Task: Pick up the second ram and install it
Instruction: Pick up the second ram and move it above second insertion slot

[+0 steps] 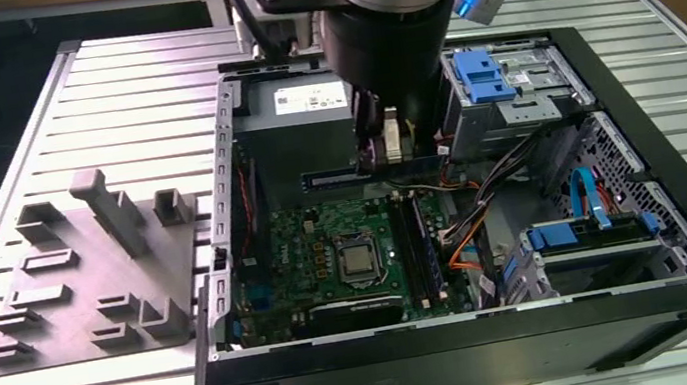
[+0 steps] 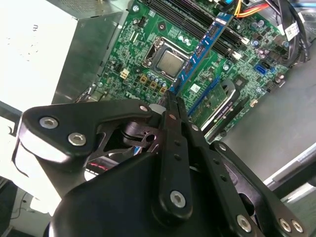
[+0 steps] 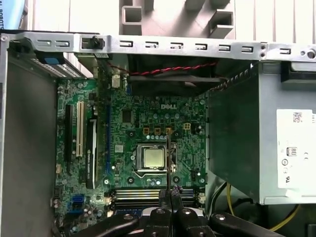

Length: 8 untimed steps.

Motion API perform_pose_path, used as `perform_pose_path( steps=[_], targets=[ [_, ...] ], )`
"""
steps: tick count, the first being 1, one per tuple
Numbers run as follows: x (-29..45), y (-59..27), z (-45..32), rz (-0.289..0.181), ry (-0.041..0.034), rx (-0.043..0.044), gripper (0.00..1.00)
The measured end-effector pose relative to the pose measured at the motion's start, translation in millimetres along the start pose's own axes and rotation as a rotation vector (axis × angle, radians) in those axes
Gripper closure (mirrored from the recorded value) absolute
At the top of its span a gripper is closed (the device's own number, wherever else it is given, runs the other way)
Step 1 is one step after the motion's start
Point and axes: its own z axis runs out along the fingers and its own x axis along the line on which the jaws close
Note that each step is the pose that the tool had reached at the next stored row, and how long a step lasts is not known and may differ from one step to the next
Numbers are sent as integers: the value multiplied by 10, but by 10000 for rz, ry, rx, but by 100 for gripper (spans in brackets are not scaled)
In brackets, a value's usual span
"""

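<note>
One arm, mine, hangs near-vertical from above into the open case (image 1: 472, 336), wrist pointing down, with the gripper (image 1: 389, 151) over the far end of the motherboard (image 1: 318, 247). My fingers (image 2: 174, 138) are pinched together on the ram (image 1: 348, 174) and clamp it by one long edge. In the exterior view it lies level in the air above the board, crosswise to the long black slots (image 1: 416, 248) and near their far ends. The second wrist view shows it as a blue-edged strip running away from my fingertips and passing beside the CPU socket (image 2: 170, 63). In the first wrist view I see it edge-on as a thin dark line next to that socket.

For writing, the power supply (image 1: 308, 132) carries a white label (image 3: 295, 155) with dark print and small bar codes, and white lettering sits on the board above the socket. The grey holder (image 1: 86, 279) rests on the slatted table (image 1: 99, 85) outside the case, at the exterior view's left — well apart from the gripper
</note>
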Motion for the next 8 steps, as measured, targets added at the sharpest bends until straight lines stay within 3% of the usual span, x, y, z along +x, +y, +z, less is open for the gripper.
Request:
perform_pose_path(
  steps=[8],
  targets=[
    [12, -7, 143, -15, 0, -1, 92]
  ],
)
